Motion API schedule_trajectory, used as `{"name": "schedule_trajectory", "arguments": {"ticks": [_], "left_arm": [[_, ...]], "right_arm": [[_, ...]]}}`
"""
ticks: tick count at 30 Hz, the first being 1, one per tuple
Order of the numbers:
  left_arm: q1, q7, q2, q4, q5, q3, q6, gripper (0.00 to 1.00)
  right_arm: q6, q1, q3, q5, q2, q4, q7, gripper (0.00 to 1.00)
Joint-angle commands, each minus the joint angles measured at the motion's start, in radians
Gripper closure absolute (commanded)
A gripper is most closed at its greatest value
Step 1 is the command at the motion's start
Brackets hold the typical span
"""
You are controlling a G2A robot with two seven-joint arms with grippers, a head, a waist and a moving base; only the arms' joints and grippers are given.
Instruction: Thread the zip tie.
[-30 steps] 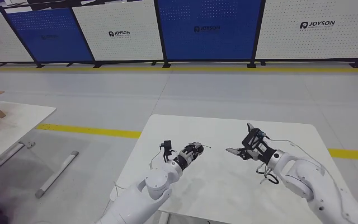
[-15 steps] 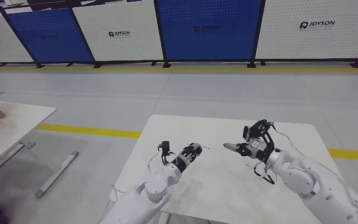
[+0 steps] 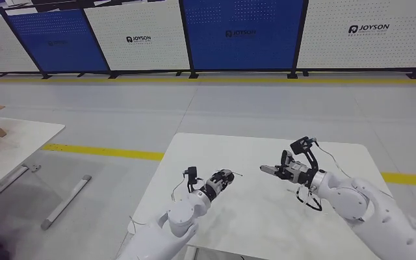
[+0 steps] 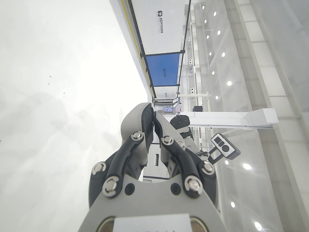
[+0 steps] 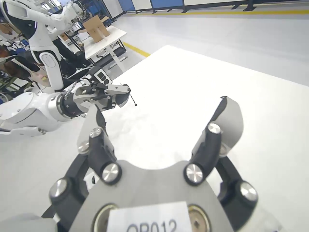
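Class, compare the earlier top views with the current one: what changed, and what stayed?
The open right hand rolled at the wrist and shifted slightly toward the left hand. Nothing was gripped or released. The left hand stayed nearly still over the table, shut on the zip tie.

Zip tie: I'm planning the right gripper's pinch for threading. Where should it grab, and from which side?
Likely the zip tie by its short free end poking past the shut left gripper; the rest is hidden in its grip. The open right gripper faces it, so come head-on.
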Motion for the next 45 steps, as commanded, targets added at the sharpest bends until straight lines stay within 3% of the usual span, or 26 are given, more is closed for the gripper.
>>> {"name": "schedule_trajectory", "arguments": {"ticks": [1, 4, 8, 17, 20, 23, 27, 30, 32, 42, 44, 45], "left_arm": [[-0.011, -0.031, -0.001, -0.003, -0.072, -0.017, 0.070, 1.00], [-0.022, -0.058, -0.002, -0.004, -0.130, -0.036, 0.124, 1.00], [-0.032, -0.069, -0.004, -0.009, -0.195, -0.060, 0.176, 1.00], [-0.032, -0.058, -0.005, -0.012, -0.202, -0.066, 0.173, 1.00], [-0.021, -0.036, -0.006, -0.012, -0.107, -0.051, 0.091, 1.00], [-0.008, -0.038, -0.007, 0.004, -0.031, -0.034, 0.004, 1.00], [0.002, -0.071, -0.006, 0.038, 0.086, -0.021, -0.119, 1.00], [0.008, -0.128, -0.001, 0.073, 0.200, -0.017, -0.236, 1.00], [0.013, -0.129, 0.000, 0.094, 0.236, -0.024, -0.285, 1.00], [0.013, -0.129, 0.000, 0.094, 0.236, -0.024, -0.285, 1.00], [0.015, -0.135, 0.000, 0.090, 0.252, -0.023, -0.319, 1.00], [0.020, -0.144, 0.000, 0.091, 0.261, -0.024, -0.364, 1.00]], "right_arm": [[-0.008, 0.000, -0.009, -0.085, -0.004, -0.015, 0.028, 0.00], [-0.010, 0.005, -0.036, -0.191, -0.012, -0.048, 0.060, 0.00], [-0.010, 0.015, -0.058, -0.253, -0.016, -0.053, 0.051, 0.00], [-0.010, 0.014, -0.057, -0.251, -0.017, -0.048, 0.027, 0.00], [-0.004, -0.003, -0.041, -0.211, -0.018, -0.045, 0.016, 0.00], [-0.010, -0.024, 0.000, -0.098, -0.018, -0.030, 0.007, 0.00], [-0.010, -0.038, 0.035, 0.017, -0.017, -0.006, 0.056, 0.00], [-0.010, -0.042, 0.052, 0.110, -0.020, 0.008, 0.109, 0.00], [-0.010, -0.041, 0.057, 0.169, -0.025, 0.023, 0.158, 0.00], [-0.010, -0.039, 0.059, 0.184, -0.027, 0.030, 0.169, 0.00], [-0.010, -0.051, 0.062, 0.198, -0.029, 0.024, 0.166, 0.00], [-0.010, -0.061, 0.069, 0.227, -0.031, 0.028, 0.174, 0.00]]}}
